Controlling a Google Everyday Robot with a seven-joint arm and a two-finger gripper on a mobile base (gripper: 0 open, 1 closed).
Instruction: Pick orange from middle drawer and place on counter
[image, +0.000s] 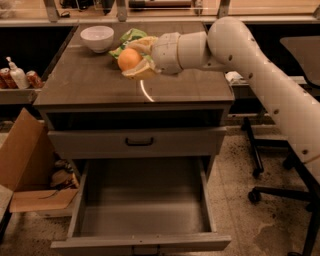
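Gripper (131, 58) is over the counter (85, 82), in the far half, roughly midway between left and right edges. Fingers are clamped on the orange (128, 60): one pale finger (144, 42) across its top, the other under it. So the orange is in the gripper, above the counter surface, not in the drawer. Can't tell whether the lower finger touches the wood or clears it.

White arm (250, 60) comes in from the right, crosses the counter's right edge, wrist pointing left.

On the counter:
- white bowl (97, 38) near the far-left corner, apart from the gripper
- green bag (128, 37) near the far edge, just behind the gripper, partly hidden by it
- curved white arc streak (145, 93) on the wood, between the gripper and the near edge

Below the near edge: grey drawer front with black bar handle (139, 142), closed. Under that, the middle drawer (142, 200) is pulled fully out toward the camera, plain grey floor and sides in view.

Around it: cardboard box (22, 160) on the floor to the left of the cabinet, a bottle (17, 76) and cans on a shelf past the left edge, office chair base (272, 187) on the floor to the right.
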